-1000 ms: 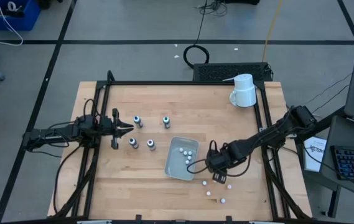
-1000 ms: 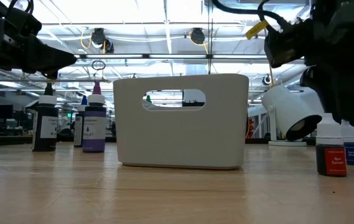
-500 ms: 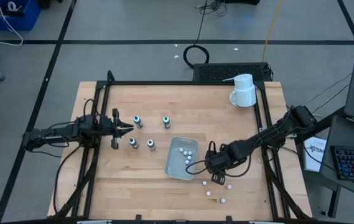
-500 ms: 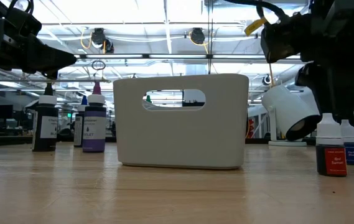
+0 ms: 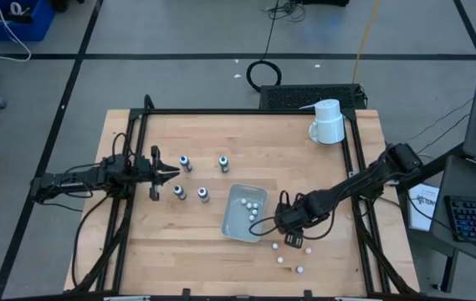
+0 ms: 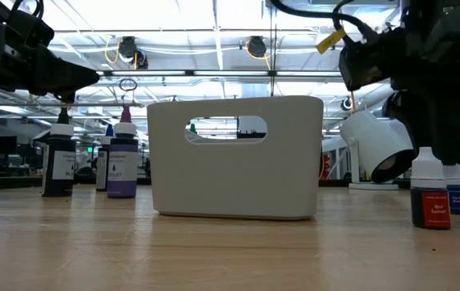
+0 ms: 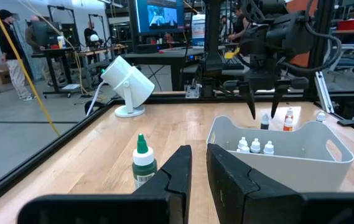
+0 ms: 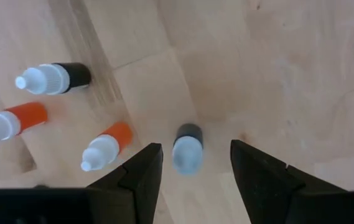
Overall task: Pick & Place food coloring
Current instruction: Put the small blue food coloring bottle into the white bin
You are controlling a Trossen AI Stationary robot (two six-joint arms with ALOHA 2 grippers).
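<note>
Right gripper (image 8: pixel 192 171) open, straddling upright bottle (image 8: pixel 186 148)

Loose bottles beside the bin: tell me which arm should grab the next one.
Right. The right gripper hangs open directly over a dark bottle beside the bin; the left gripper waits across the table.

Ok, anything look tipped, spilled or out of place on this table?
The white lamp head near the table's far right corner sits tilted, its mouth facing sideways rather than up. Otherwise nothing stands out: the food coloring bottles beside the white bin stand upright, and no spill shows.
</note>
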